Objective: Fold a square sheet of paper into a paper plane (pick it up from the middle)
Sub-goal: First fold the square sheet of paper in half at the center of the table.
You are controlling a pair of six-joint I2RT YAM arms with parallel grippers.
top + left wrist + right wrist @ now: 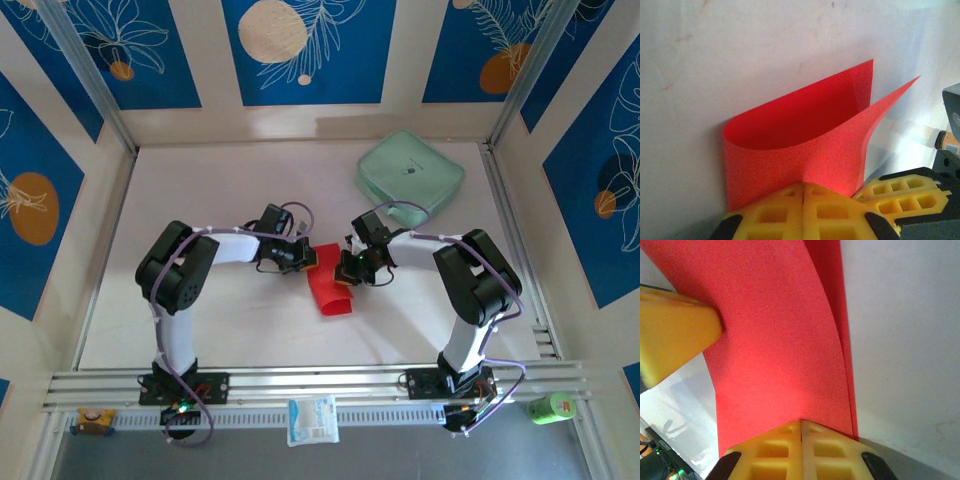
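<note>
The square sheet of paper (pixel 805 135) is pinched by left gripper (pixel 803 187) and right gripper (pixel 801 424) together; a mint-green case (pixel 410 172) is seen beyond the latter.

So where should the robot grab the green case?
Probably its near rim, coming in low from the near side: the case lies flat and looks too wide for jaws to span, but its thin rounded edge there could be pinched.
</note>
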